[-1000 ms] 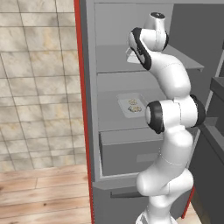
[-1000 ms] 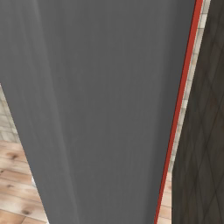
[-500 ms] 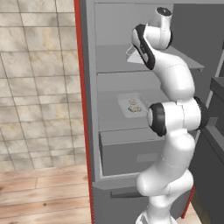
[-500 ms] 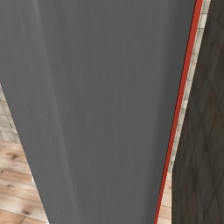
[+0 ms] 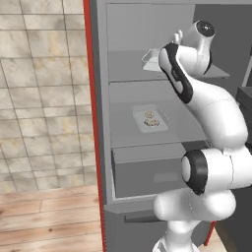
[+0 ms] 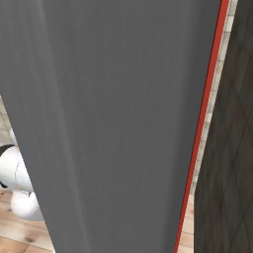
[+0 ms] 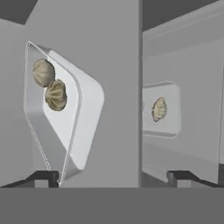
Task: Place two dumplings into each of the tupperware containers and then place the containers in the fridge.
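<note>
Since both tupperware containers sit inside the fridge [image 5: 101,123] with dumplings in them, I judge the task nearly finished; what is left for me is mostly to draw the arm back out. One container [image 5: 152,119] rests flat on the fridge's middle shelf, above the grey drawer [image 5: 147,172], with two dumplings [image 5: 151,118] side by side in it. The other container [image 7: 61,109] is on the fridge's upper shelf, right in front of the gripper [image 7: 113,177]. In the hand view its two dumplings [image 7: 49,85] touch each other near one end of the tray. I cannot say from here whether that tray has settled flat, as the left base view shows only a pale edge of it behind the wrist.

The jaws stand wide apart with nothing between them, the two dark tips spread well clear, one close by the tray's near corner.

Both trays are shallow, clear and whitish, rectangular with rounded corners and a raised rim. They look like smooth, stiff plastic. The dumplings are lumpy, beige-tan, pleated and mottled darker, and they look soft. The fridge's shelves and walls are flat matt grey, and its outer edge is bright red.
</note>
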You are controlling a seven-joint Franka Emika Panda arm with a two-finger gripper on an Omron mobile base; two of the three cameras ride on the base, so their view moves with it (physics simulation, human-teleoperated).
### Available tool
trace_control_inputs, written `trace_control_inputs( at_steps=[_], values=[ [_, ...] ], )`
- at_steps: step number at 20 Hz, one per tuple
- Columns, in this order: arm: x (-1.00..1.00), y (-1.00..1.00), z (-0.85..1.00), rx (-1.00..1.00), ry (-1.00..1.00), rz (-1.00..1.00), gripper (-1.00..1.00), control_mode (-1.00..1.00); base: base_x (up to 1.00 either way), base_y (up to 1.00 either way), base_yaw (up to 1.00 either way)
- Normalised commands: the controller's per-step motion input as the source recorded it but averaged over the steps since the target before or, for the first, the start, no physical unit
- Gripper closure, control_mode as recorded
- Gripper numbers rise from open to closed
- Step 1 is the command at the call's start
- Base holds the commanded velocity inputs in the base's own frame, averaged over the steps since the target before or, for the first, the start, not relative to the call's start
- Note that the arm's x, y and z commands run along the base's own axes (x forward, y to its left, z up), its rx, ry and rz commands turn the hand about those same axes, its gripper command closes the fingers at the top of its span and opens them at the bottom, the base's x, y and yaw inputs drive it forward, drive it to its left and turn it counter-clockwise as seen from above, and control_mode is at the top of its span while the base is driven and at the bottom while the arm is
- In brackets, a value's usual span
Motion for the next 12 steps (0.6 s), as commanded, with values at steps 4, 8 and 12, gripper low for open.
trace_control_inputs(
  at_steps=[4,8,12],
  values=[
    [-1.00,0.00,0.05,0.01,-0.01,0.02,-1.00,-1.00,0.00,0.00,0.00],
    [-1.00,0.11,-0.04,-0.01,0.01,0.12,-1.00,-1.00,0.00,0.00,0.00],
    [-1.00,0.17,-0.08,-0.02,0.10,0.05,-1.00,-1.00,0.00,0.00,0.00]
  ],
)
